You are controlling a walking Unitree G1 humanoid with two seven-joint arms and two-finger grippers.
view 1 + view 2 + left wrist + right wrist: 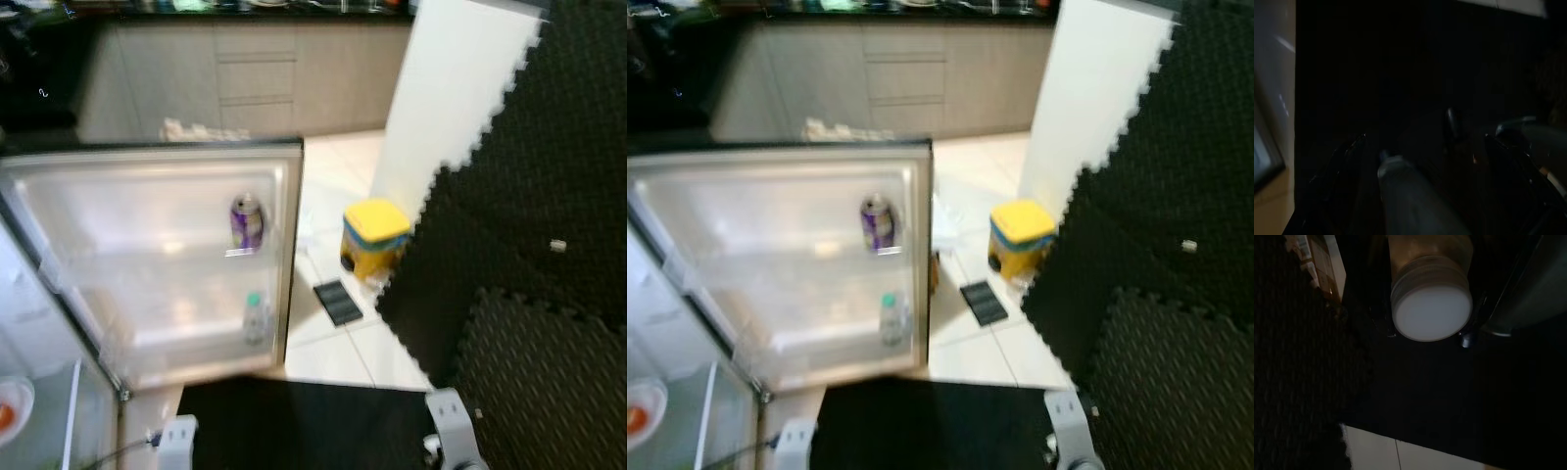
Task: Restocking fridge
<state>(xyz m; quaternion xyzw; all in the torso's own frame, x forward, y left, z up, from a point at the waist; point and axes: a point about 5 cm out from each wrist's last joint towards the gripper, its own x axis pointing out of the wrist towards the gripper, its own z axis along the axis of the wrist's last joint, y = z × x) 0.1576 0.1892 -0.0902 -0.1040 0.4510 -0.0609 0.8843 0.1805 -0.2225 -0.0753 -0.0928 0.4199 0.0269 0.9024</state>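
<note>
fridge door open, both arms low with drinks in hand

the fridge door (147,186) already shelves a can (247,222) and a small bottle (255,318). the right gripper (1430,333) is closed around a white-capped bottle (1431,308); the left gripper (1420,161) seems to hold another bottle (1405,191), its grip too dark to tell. next: lift one up to a door shelf.
</note>
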